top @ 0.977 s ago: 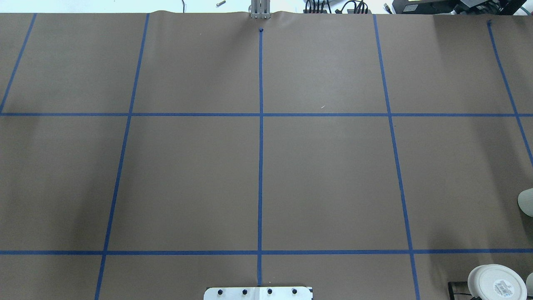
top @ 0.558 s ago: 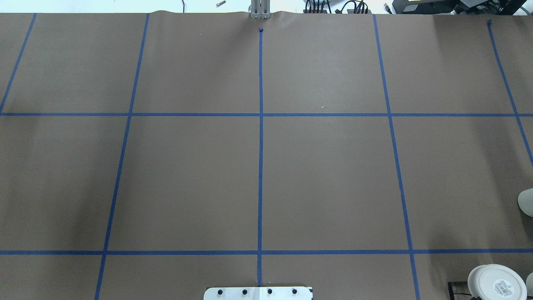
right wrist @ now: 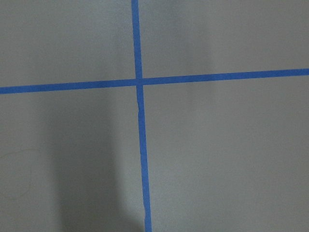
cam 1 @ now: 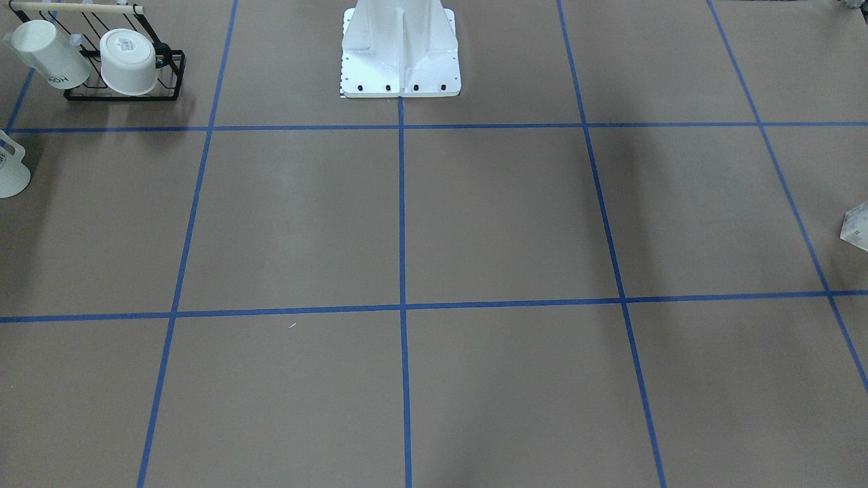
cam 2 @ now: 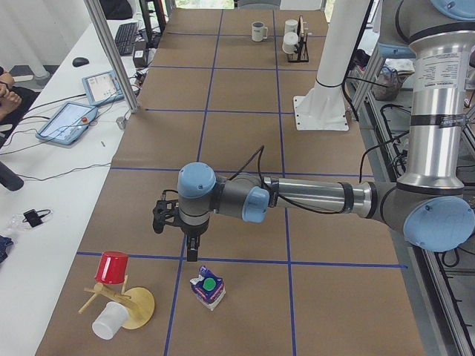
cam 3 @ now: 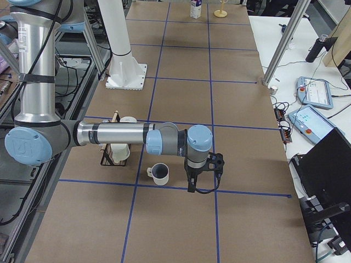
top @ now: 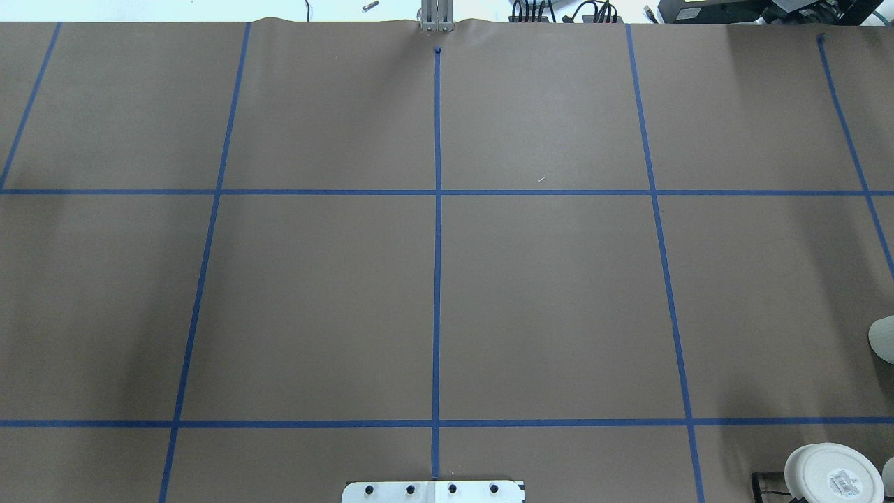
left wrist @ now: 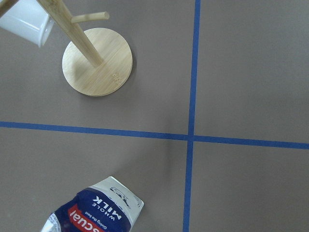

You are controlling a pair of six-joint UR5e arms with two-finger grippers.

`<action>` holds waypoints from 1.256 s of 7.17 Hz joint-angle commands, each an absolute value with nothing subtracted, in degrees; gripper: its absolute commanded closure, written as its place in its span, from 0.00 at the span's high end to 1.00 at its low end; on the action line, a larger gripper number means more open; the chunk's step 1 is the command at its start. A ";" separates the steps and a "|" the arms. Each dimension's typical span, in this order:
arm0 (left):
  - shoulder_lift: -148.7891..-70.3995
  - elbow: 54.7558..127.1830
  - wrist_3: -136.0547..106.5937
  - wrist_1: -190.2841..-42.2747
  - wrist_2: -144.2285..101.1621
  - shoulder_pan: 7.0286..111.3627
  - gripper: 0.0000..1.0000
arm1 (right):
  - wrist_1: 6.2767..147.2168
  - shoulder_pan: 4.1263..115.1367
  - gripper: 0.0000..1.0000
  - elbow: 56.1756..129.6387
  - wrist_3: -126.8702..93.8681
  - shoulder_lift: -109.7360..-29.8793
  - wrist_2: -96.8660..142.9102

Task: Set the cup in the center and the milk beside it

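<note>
The cup (cam 3: 160, 173), a white mug with a handle, stands upright on the brown paper by a tape line; it also shows at the edge of the front view (cam 1: 10, 173) and of the overhead view (top: 882, 340). My right gripper (cam 3: 203, 183) hangs just beside it, apart from it; I cannot tell whether it is open or shut. The milk (cam 2: 208, 289) stands at the other end, also in the left wrist view (left wrist: 94, 211). My left gripper (cam 2: 191, 251) hovers above and beside it; I cannot tell its state. The center (top: 438, 192) is bare.
A black rack (cam 1: 125, 91) holds two other white mugs beside the cup. A wooden mug tree (cam 2: 122, 300) with a red and a white cup stands near the milk, its base in the left wrist view (left wrist: 96, 60). The white robot base (cam 1: 400, 61) stands mid-table.
</note>
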State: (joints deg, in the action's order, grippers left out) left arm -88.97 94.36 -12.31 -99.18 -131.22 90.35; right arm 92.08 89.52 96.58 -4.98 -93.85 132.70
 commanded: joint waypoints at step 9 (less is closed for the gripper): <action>-86.66 94.48 -12.04 -106.96 -131.57 90.26 0.98 | 91.41 89.56 1.00 95.19 -5.62 -92.47 139.48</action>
State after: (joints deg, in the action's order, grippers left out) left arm -86.63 94.48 -12.09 -106.68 -131.59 90.27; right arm 91.47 89.57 95.73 -5.19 -92.93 137.83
